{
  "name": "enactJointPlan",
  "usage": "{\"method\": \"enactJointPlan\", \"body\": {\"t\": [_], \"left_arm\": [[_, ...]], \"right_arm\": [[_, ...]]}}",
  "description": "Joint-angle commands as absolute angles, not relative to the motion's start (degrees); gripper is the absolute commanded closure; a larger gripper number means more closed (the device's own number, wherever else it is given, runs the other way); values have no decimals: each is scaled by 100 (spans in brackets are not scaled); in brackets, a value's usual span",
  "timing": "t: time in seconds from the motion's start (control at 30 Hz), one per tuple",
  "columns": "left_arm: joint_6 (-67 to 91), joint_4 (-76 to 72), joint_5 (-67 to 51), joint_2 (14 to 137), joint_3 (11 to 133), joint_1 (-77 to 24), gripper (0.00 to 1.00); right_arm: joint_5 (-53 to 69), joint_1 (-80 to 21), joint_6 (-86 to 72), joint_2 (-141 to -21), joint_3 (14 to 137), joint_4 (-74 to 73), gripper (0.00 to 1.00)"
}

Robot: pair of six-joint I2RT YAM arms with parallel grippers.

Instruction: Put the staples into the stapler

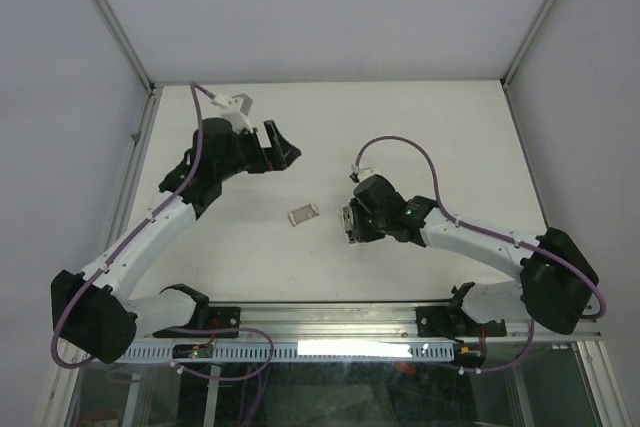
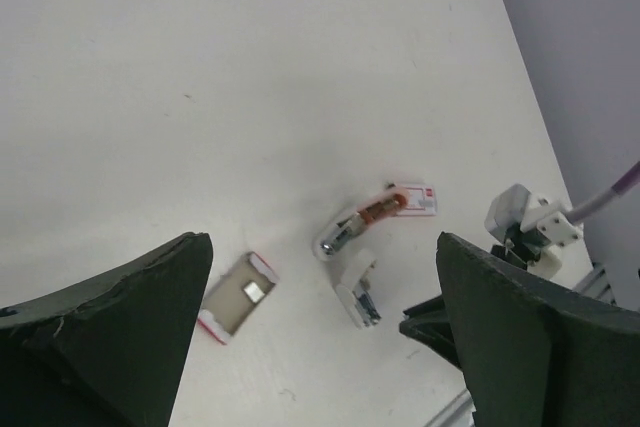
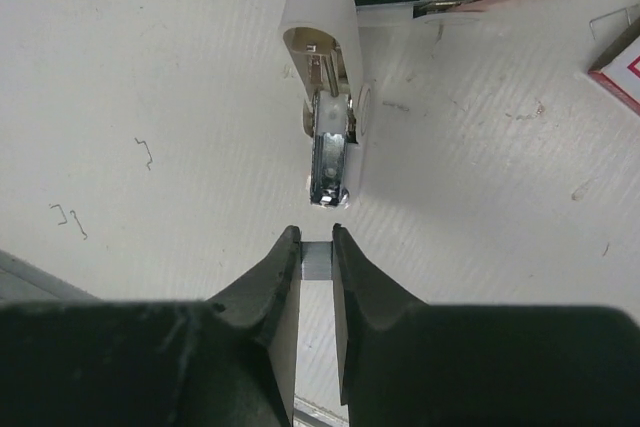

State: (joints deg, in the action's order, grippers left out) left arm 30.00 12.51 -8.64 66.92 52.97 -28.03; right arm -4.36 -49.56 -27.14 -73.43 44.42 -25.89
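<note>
The stapler (image 3: pixel 325 97) lies swung open on the white table, its white base and metal channel pointing at my right gripper (image 3: pixel 316 243). That gripper is shut on a small silvery strip of staples (image 3: pixel 316 260), held just short of the channel's end. More staples (image 2: pixel 254 291) lie in an open brownish cardboard tray (image 2: pixel 232 307) left of the stapler (image 2: pixel 350 252). My left gripper (image 1: pixel 283 150) is open and empty, raised at the table's far left, well away from the tray (image 1: pixel 303 214). In the top view my right gripper (image 1: pixel 349 224) hides most of the stapler.
A red-and-white box sleeve (image 2: pixel 415 199) lies beyond the stapler's orange-tipped arm (image 2: pixel 378 211). A few loose bent staples (image 3: pixel 145 152) are scattered on the table. An aluminium rail (image 1: pixel 330 319) runs along the near edge.
</note>
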Motion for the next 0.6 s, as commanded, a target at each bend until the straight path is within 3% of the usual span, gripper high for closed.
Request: {"method": "enactJointPlan", "body": {"t": [0.0,0.57], "left_arm": [[2010,2393,-1579,6460,5952,-2005,1],[1636,2299,-878,6236,5637,-1610,1]], "right_arm": [[-1107,-5191,-3023,-7543,4830,-2246,83],[-1525,-5375,-2928,-8347,5145,-2056,84]]}}
